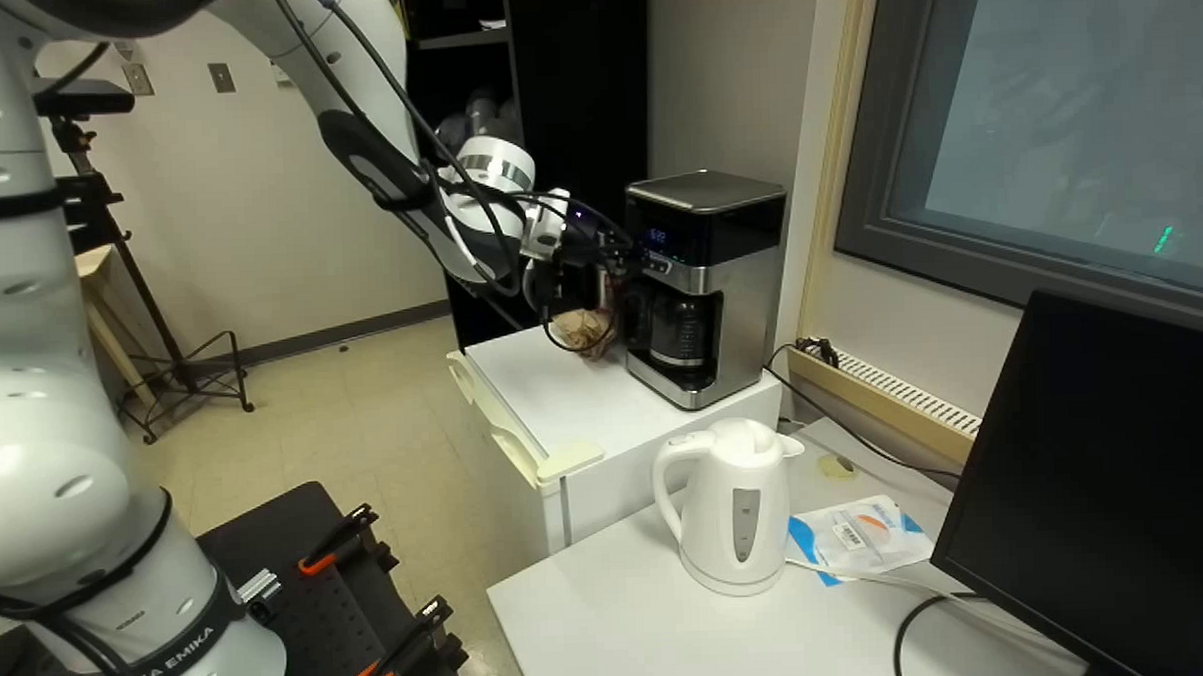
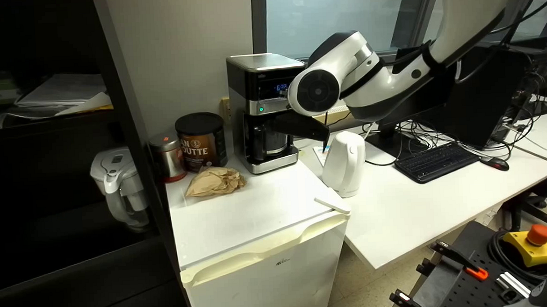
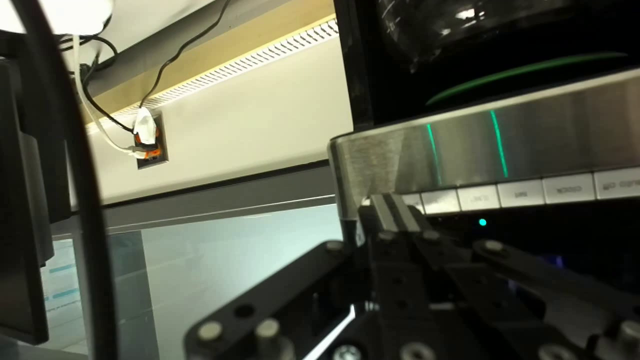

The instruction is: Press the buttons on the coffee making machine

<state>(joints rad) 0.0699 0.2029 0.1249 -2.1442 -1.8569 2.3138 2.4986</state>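
Observation:
The black and silver coffee making machine [image 1: 750, 293] stands on a small white fridge; it shows in both exterior views [image 2: 239, 104] and in the wrist view [image 3: 465, 145]. Its dark glass carafe [image 1: 679, 327] sits inside. A row of silver buttons [image 3: 521, 193] runs along its front, under the lit blue display [image 2: 281, 87]. My gripper [image 3: 392, 212] is shut and empty, its fingertips together over the button at the row's window-side end, partly hiding it. I cannot tell whether they touch it. In an exterior view the wrist hides most of the gripper.
A white kettle [image 1: 736, 508] stands on the white desk beside the fridge, near a monitor [image 1: 1097, 481]. A brown paper bag [image 2: 215, 181], a coffee can [image 2: 202, 143] and a metal canister [image 2: 167, 158] are beside the machine. A dark shelf [image 2: 134, 132] borders the fridge.

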